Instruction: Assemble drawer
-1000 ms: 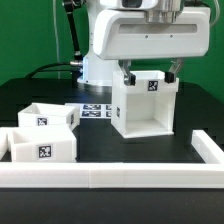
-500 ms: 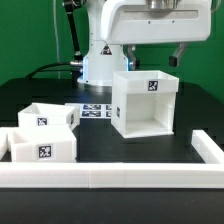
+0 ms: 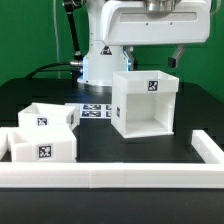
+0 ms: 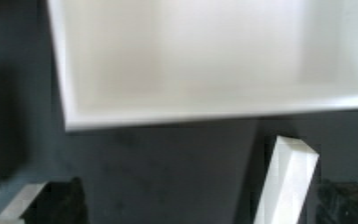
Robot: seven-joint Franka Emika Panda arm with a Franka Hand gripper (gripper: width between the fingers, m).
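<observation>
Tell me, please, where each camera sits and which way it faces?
Exterior view: off the arm, low in front of the rail, facing the housing and trays; the arm and open end effector show above the housing.
Wrist view: on the wrist, looking down on the housing; only dark fingertips show.
Shared: the housing and the end effector.

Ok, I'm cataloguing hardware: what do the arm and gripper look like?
The gripper has a broad, rounded white casing with two short dark jaws beneath. The arm behind is white too, with black cables running beside it. I can make out a small warning triangle on the arm.
</observation>
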